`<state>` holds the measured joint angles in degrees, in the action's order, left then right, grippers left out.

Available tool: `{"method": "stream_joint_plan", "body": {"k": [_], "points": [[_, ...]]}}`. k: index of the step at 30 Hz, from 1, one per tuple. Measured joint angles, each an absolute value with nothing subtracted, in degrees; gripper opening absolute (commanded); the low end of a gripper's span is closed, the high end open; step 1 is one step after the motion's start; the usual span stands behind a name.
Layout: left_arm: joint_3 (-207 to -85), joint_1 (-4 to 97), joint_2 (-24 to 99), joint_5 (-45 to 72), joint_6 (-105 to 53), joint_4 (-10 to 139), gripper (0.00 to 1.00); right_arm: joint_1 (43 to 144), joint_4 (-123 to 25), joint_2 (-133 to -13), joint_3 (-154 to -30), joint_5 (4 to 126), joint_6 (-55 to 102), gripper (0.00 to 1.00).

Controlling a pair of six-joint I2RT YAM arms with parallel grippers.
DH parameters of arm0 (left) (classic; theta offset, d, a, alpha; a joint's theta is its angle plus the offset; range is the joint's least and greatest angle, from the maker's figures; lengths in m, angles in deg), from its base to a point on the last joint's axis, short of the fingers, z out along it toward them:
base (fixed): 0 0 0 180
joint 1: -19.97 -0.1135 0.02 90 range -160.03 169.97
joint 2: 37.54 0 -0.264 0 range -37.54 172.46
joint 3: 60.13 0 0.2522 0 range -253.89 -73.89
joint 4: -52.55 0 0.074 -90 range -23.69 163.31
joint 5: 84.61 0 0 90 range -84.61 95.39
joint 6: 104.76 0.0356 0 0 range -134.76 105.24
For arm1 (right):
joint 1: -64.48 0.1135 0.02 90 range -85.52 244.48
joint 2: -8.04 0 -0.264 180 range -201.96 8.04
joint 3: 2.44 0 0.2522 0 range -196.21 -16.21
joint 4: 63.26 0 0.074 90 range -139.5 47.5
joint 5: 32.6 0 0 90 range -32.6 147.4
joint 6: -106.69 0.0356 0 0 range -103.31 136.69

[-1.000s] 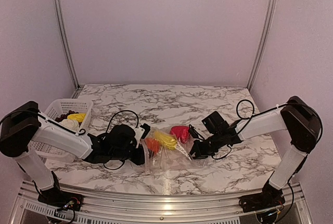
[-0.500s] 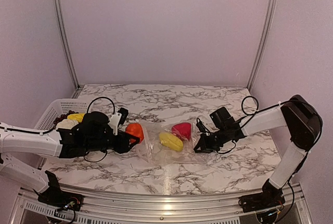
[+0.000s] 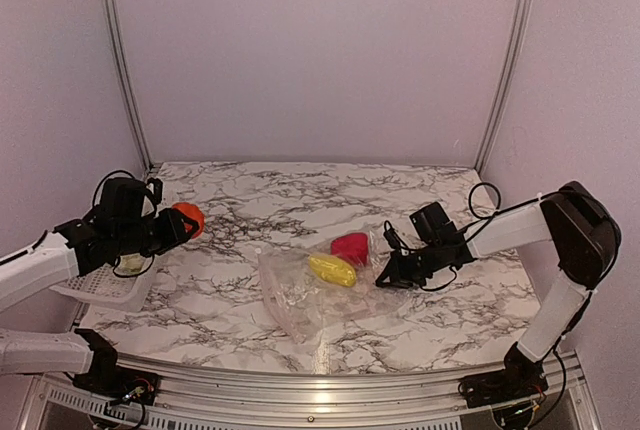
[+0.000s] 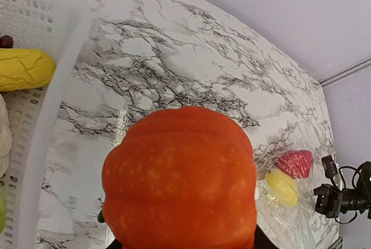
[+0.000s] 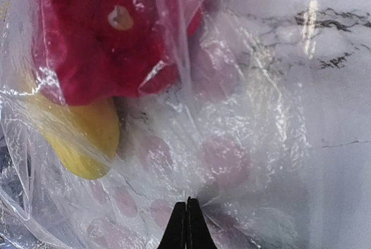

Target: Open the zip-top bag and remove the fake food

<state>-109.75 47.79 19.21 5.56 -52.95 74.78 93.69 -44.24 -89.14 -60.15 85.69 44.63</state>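
Two toy pieces are lying inside the zip-top bag [image 3: 300,302] in the overhead view, a yellow piece [image 3: 332,270] and a pink-red piece [image 3: 349,247]. The bag is sprawling mid-counter [image 3: 250,200] with its long axis running roughly left to right. The right tool [image 3: 385,272] is pinching the bag's right end, while the left tool [image 3: 172,228] is carrying the orange-red round fruit [image 3: 188,218] well off to the left, just beside the white basket [image 3: 95,292], which only the left arm is near. From the left wrist, the fruit is filling the foreground and hiding the fingers, so I am judging them clamped on it; the basket is lying to its left with a yellow oblong [image 4: 23,68] inside. From the right wrist, the fingertips [image 5: 179,230] are pressing together on a fold of plastic, both bagged pieces lying ahead and leftward.
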Motion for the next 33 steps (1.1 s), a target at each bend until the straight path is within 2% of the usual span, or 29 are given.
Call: {"method": "stream_joint_plan", "body": {"k": [8,15,26,33], "points": [[-123.5,29.2,20.5,6.0,-56.0,92.4,0.39,93.4,-44.3,-90.5,-61.0,87.2,43.2,0.0],[-131.4,17.6,24.8,4.5,-55.8,104.0,0.4,93.1,-44.1,-92.4,-63.1,88.0,41.4,0.0],[-138.5,8.2,34.9,-0.5,-52.6,111.5,0.42,92.2,-42.8,-93.4,-65.4,88.5,39.0,0.0],[-137.3,5.6,39.9,-4.9,-51.5,115.9,0.46,92.2,-41.9,-93.8,-67.0,88.7,38.0,0.0]]}}
